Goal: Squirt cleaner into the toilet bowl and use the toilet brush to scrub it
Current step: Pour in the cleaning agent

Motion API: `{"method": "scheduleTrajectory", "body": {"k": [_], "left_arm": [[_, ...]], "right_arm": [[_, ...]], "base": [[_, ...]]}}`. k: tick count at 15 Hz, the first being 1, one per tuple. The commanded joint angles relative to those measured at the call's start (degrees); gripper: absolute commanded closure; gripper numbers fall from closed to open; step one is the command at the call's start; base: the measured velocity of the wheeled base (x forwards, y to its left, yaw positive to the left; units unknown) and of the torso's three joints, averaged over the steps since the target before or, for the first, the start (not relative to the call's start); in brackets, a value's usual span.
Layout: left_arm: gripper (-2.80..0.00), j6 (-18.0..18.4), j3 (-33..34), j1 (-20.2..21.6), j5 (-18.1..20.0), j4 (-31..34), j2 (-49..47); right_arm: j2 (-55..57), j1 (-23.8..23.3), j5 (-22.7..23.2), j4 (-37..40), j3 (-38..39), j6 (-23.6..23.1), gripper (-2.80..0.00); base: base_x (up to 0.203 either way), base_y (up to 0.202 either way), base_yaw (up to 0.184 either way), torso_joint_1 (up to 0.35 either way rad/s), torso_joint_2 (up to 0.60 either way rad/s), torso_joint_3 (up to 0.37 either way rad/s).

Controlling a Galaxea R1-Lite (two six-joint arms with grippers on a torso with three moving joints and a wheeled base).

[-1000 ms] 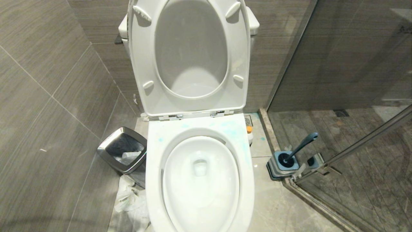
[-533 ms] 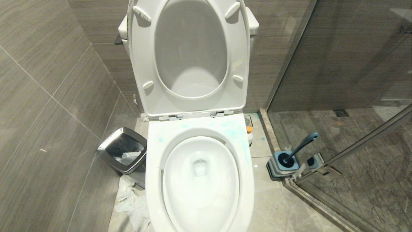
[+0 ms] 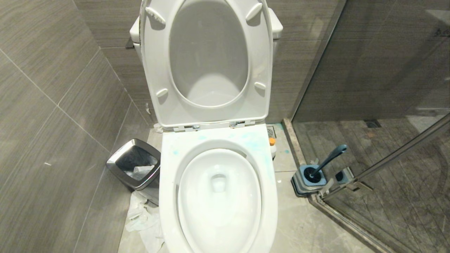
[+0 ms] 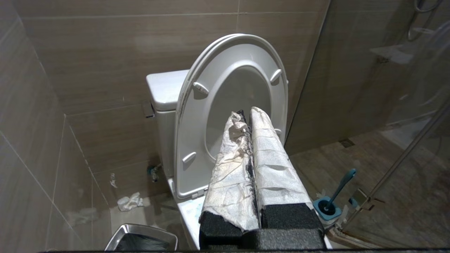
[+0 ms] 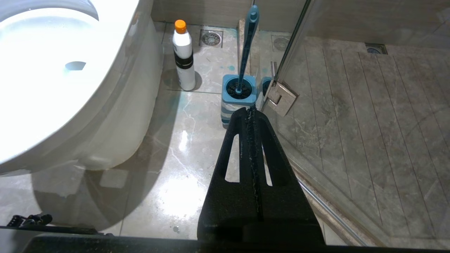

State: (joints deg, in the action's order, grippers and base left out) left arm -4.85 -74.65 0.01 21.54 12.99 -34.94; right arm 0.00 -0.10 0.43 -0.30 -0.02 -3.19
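Note:
The white toilet bowl point(image 3: 168, 196) stands in the middle of the head view, seat and lid point(image 3: 207, 56) raised. Pale turquoise smears of cleaner point(image 3: 254, 141) mark the back of its rim. The toilet brush point(image 3: 330, 158) leans in its blue holder point(image 3: 311, 177) on the floor to the right of the bowl, by the glass door. Neither arm shows in the head view. My left gripper point(image 4: 248, 114) is shut on nothing, its fingers wrapped in white paper, raised in front of the lid point(image 4: 239, 70). My right gripper point(image 5: 248, 109) is shut and empty, high above the floor and well back from the brush holder point(image 5: 239, 89).
A white bottle with an orange cap point(image 5: 184, 56) stands on the floor between bowl and brush. A steel waste bin point(image 3: 135, 163) sits left of the bowl, with crumpled tissue point(image 3: 144, 218) beside it. A glass shower door point(image 3: 386, 161) and its hinge point(image 5: 281, 98) close off the right.

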Motion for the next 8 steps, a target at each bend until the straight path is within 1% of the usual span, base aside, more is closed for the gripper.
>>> {"method": "scheduleTrajectory", "body": {"k": [1,6,8], "left_arm": [[0.0,0.2,1.8,1.8,0.4,1.8,8.0],[0.0,0.4,9.4,3.0,0.0,7.7,19.1],[0.0,0.9,11.0,3.0,-0.4,8.2,19.4]], "right_arm": [[0.1,0.0,0.0,0.0,0.0,-0.1,0.0],[0.1,0.0,0.0,0.0,-0.1,-0.1,0.0],[0.1,0.0,0.0,0.0,0.0,-0.1,0.0]], "base": [[0.0,0.0,0.0,0.0,0.0,0.0],[0.0,0.0,0.0,0.0,0.0,0.0],[0.0,0.0,0.0,0.0,0.0,0.0]]}}
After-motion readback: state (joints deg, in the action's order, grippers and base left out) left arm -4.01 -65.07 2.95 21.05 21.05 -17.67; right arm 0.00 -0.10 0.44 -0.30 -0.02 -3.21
